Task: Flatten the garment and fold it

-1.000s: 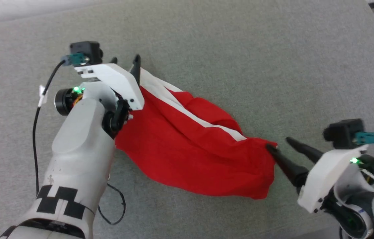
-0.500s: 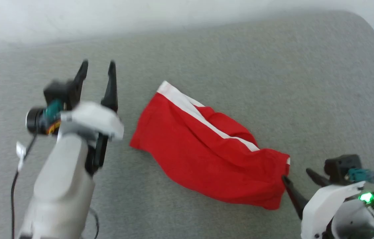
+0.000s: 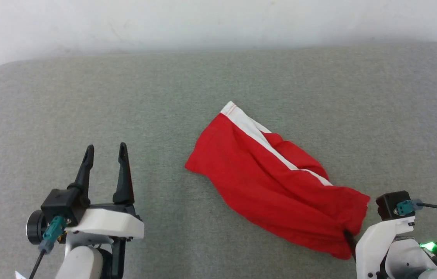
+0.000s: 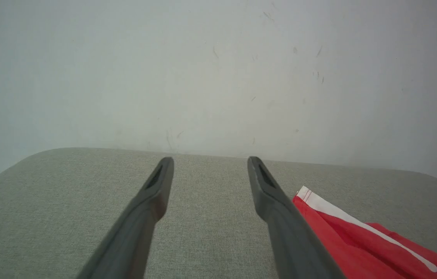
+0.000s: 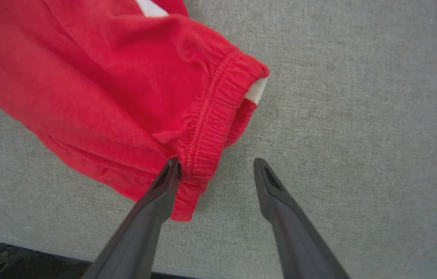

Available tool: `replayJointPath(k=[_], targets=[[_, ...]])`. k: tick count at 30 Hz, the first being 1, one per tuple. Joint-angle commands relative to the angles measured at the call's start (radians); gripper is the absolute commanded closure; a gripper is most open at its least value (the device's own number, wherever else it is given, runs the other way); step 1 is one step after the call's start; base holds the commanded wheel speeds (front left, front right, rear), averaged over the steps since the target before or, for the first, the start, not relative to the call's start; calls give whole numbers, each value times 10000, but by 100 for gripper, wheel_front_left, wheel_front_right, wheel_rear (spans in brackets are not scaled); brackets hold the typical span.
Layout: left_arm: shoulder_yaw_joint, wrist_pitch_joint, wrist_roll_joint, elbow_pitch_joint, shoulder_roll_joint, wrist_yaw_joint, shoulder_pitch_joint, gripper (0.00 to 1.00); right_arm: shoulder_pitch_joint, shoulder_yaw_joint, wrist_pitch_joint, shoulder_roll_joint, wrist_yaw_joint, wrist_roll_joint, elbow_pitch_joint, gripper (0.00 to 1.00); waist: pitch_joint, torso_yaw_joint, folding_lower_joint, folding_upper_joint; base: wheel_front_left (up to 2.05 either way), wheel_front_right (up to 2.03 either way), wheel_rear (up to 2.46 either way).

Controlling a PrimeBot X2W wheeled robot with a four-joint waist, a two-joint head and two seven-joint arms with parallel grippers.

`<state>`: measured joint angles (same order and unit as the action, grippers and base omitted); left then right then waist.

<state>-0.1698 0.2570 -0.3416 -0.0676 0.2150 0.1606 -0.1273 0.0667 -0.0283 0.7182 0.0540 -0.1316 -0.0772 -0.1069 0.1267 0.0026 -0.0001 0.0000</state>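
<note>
A red garment [image 3: 272, 186] with a white side stripe lies rumpled, slanting across the right half of a grey padded bench [image 3: 86, 97]. The left jaws stand wide open and empty, well to its left. The right jaws are also wide open, gripping nothing — one finger [image 5: 156, 201] touches the elastic waistband [image 5: 214, 116] at the near end. The cloth looks light, soft and limp — likely to bunch, so waistband and hem [image 3: 231, 109] corners seem the best holds.
</note>
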Motion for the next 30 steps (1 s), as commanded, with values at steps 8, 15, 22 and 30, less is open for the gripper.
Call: replayJointPath(k=[8, 15, 22, 30], targets=[[-80, 46, 212, 363, -55, 62, 475, 0, -666, -73, -394, -35, 9, -209, 1873, 0, 101, 386, 1, 0, 0, 0, 0], [-121, 46, 116, 221, -94, 72, 666, 0, -1208, 42, -742, -36, 9, -231, 3126, 100, 38, 436, 1, 0, 0, 0, 0], [-337, -847, -300, -120, -141, -138, 633, 0, -1522, 91, -898, -10, 9, -472, 3344, 100, 16, 290, 1, 0, 0, 0, 0], [-1605, -4889, -645, -937, -424, -545, -1496, 0, -1893, 270, -932, 78, 9, -795, 3110, 100, 353, 66, 1, 0, 0, 0, 0]])
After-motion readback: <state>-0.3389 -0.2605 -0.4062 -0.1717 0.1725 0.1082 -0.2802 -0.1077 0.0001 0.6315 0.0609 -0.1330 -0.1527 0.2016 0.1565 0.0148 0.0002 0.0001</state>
